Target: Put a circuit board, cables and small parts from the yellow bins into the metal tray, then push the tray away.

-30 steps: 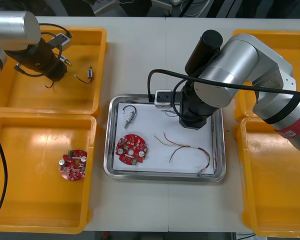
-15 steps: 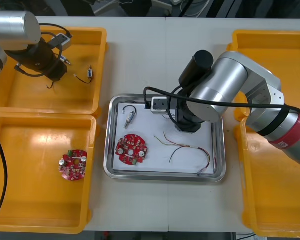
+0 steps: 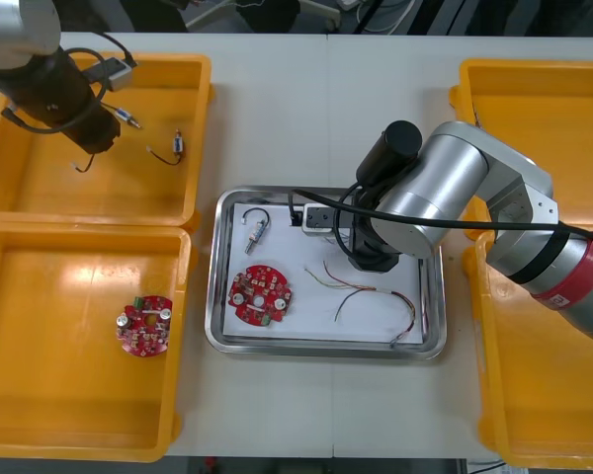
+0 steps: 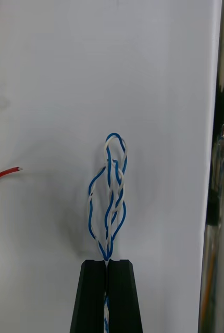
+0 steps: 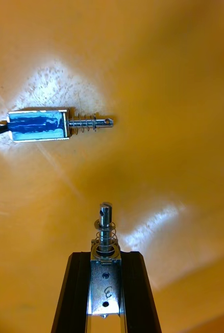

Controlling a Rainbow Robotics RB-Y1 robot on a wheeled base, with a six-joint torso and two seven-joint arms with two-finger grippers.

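Jaws of the right gripper (image 4: 107,263) are pressing almost together and are pinching the twisted blue and white cable (image 4: 112,197) partway along. Part of this cable is lying in a loose loop on the white inside of the metal tray (image 3: 430,341), just ahead of the fingertips. In the front view this gripper is reaching down over the far right part of the tray.

Jaws of the left gripper (image 5: 106,255) are standing apart only by the width of a small metal part (image 5: 106,231). They are gripping it by its body, and its pin with a spring is sticking out past the fingertips. This gripper is hanging over the far yellow bin (image 3: 40,193) on the left side. A second small metal part (image 5: 54,125) is lying on the bin floor a little ahead of it.

Inside the tray a circuit board (image 3: 260,294) is lying in the near left part, with a red and yellow cable (image 3: 371,294) beside it on the right. A third small metal part (image 3: 259,231) is lying near the far left corner. Another circuit board (image 3: 144,325) is lying in the near left bin (image 3: 40,395).
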